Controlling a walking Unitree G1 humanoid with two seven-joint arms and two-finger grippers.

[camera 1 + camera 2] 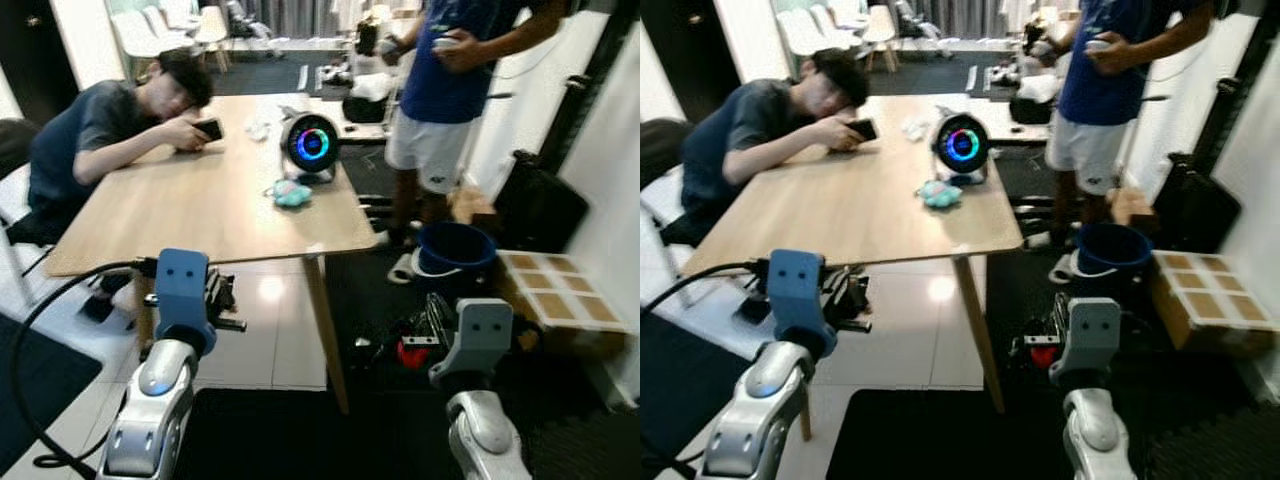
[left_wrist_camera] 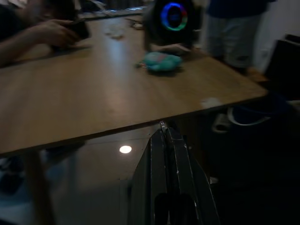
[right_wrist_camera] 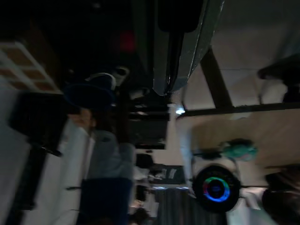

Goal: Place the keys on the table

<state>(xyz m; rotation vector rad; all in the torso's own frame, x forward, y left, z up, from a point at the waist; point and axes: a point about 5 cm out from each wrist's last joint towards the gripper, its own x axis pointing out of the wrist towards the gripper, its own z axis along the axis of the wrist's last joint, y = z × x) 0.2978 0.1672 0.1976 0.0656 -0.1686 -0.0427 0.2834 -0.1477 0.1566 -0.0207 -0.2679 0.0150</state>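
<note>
your left gripper (image 2: pixel 165 136) hovers low, just short of the table (image 1: pixel 200 215) edge, fingers pressed together; a thin metal bit shows at the tips, but you cannot tell if it is the keys. a teal toy (image 1: pixel 292 194) lies mid-table. your right gripper (image 3: pixel 168 84) hangs low, fingers together, apparently holding nothing.
</note>
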